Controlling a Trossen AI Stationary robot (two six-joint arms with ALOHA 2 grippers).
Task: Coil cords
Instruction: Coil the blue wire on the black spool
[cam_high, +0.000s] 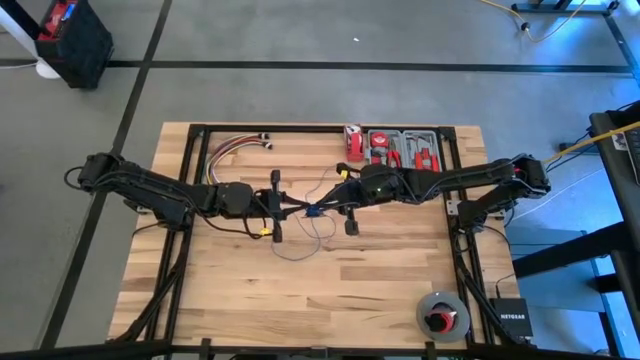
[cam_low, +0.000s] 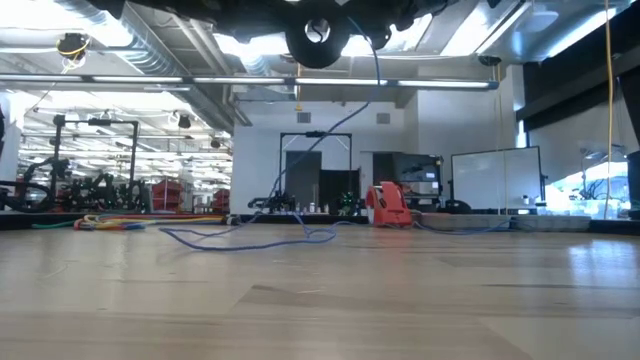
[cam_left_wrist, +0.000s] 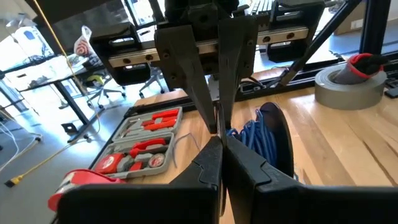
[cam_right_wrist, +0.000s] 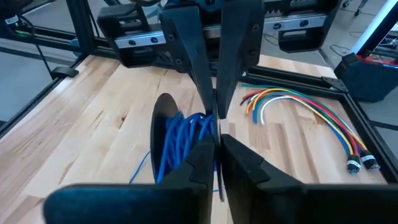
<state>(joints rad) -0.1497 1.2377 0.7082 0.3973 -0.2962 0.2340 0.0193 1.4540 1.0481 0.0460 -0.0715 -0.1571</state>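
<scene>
Both grippers meet mid-surface: left gripper (cam_high: 276, 212) jaws pressed together, right gripper (cam_high: 348, 207) jaws pinching the cord (cam_right_wrist: 180, 146) coil held between them. Risk: loose tail (trailing on surface (cam_high: 400, 290)) snags, or the thin wire slips and uncoils.

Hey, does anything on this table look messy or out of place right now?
Yes. The thin blue cord is only partly coiled: some is wound on the black spool between the grippers, but a loose tangle sprawls on the table below, unwound.
</scene>
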